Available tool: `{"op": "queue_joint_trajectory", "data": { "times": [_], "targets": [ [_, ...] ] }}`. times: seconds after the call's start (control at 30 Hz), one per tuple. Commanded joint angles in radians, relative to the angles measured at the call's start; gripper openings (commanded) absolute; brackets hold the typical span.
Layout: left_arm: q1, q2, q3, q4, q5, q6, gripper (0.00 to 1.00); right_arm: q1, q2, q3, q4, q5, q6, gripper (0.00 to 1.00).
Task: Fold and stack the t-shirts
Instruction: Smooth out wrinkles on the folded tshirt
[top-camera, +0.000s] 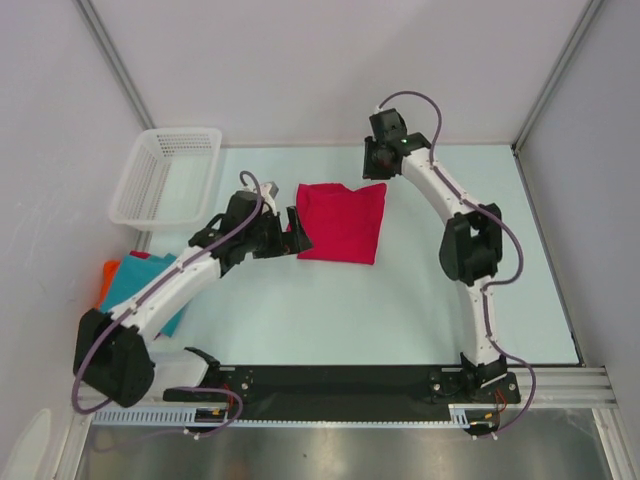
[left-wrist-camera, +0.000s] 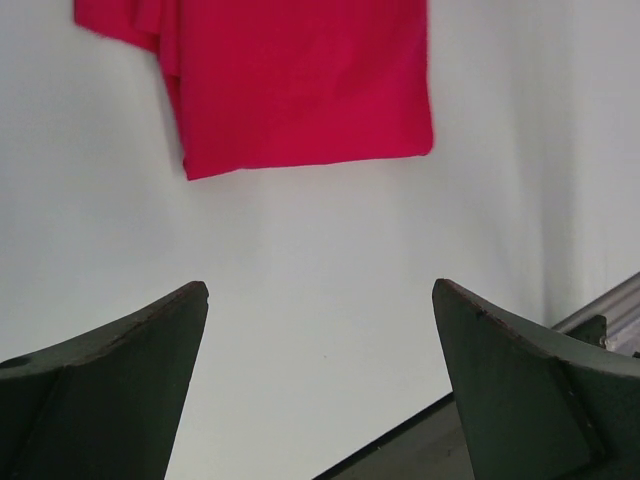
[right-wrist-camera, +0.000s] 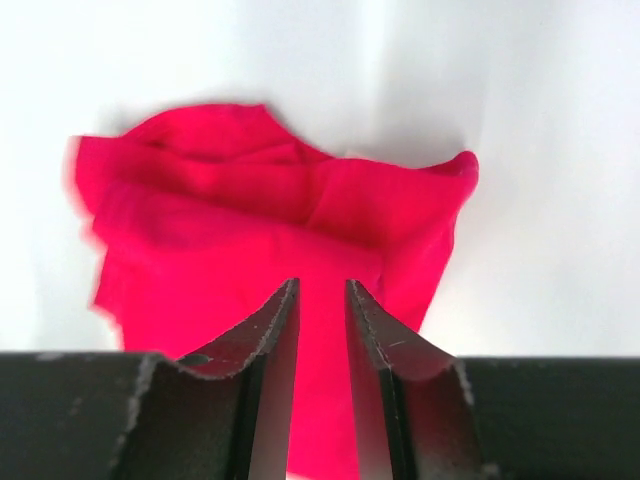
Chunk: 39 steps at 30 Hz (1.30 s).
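The crimson-pink t-shirt (top-camera: 342, 222) lies folded into a rough square at the middle of the table; it also shows in the left wrist view (left-wrist-camera: 300, 80) and the right wrist view (right-wrist-camera: 250, 220). My left gripper (top-camera: 298, 232) is wide open and empty, just off the shirt's left edge, over bare table (left-wrist-camera: 320, 290). My right gripper (top-camera: 378, 162) hovers over the shirt's far right corner, its jaws a narrow gap apart with nothing between them (right-wrist-camera: 322, 290). The teal t-shirt (top-camera: 140, 285) lies at the left edge on top of the orange t-shirt (top-camera: 106, 274), partly hidden by my left arm.
A white mesh basket (top-camera: 165, 175) stands at the far left corner of the table. Grey walls and metal posts close in the back and sides. A black base rail (top-camera: 330, 385) runs along the near edge.
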Motion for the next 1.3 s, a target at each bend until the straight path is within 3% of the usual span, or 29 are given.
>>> {"op": "queue_joint_trajectory", "data": {
  "times": [0.0, 0.13, 0.3, 0.5, 0.8, 1.27],
  "targets": [
    [-0.020, -0.191, -0.008, 0.070, -0.054, 0.076, 0.99, 0.041, -0.251, -0.171, 0.037, 0.013, -0.002, 0.30],
    [-0.020, -0.348, -0.075, 0.059, -0.183, 0.162, 0.99, 0.053, -0.383, -0.431, 0.160, -0.166, 0.055, 0.28],
    [0.006, -0.552, -0.198, 0.059, -0.247, 0.155, 1.00, 0.077, -0.458, -0.634, 0.221, -0.182, 0.107, 0.25],
    [0.015, -0.650, -0.252, -0.002, -0.247, 0.087, 1.00, 0.137, -0.526, -0.719, 0.217, -0.214, 0.133, 0.25],
    [0.015, -0.661, -0.143, -0.142, -0.270, 0.108, 1.00, 0.200, -0.647, -0.819, 0.253, -0.243, 0.187, 0.26],
    [0.015, -0.738, -0.125, -0.221, -0.296, 0.124, 1.00, 0.257, -0.747, -0.889, 0.264, -0.158, 0.215, 0.25]
  ]
}}
